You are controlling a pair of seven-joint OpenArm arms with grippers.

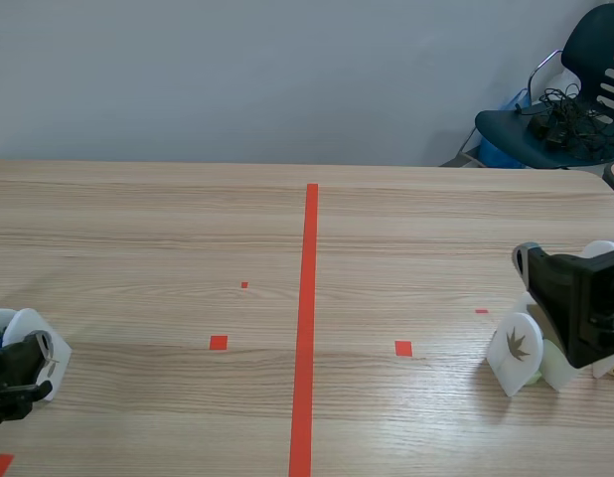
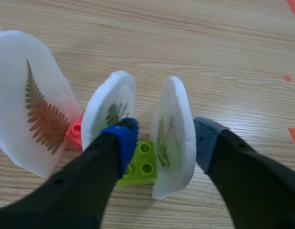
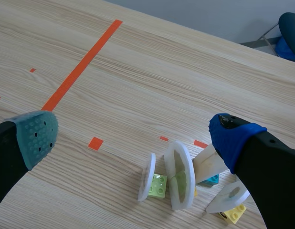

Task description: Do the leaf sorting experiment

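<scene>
Left wrist view: three white leaf discs (image 2: 33, 105) (image 2: 111, 107) (image 2: 171, 138) and two toy bricks, one red brick (image 2: 75, 136) and one lime green brick (image 2: 140, 164). Right wrist view: four white leaf discs (image 3: 147, 176) (image 3: 178, 176) (image 3: 207, 164) (image 3: 228, 195) and three visible toy bricks, a lime green brick (image 3: 158, 185), a teal brick (image 3: 213, 180) and a yellow brick (image 3: 235, 213). Scene view: one dark chair (image 1: 565, 109).

The left arm (image 1: 11, 383) comes in low, well to the left of the long tape line (image 1: 309, 328). Its left gripper (image 2: 164, 140) tips forward and down, fingers parted, one pad bright blue and the other greyer. The right arm (image 1: 585, 308) sits high, well to the right of that line (roughly as far out as the left). Its right gripper (image 3: 133, 136) is spread wide, one dotted pad teal, the other blue.
</scene>
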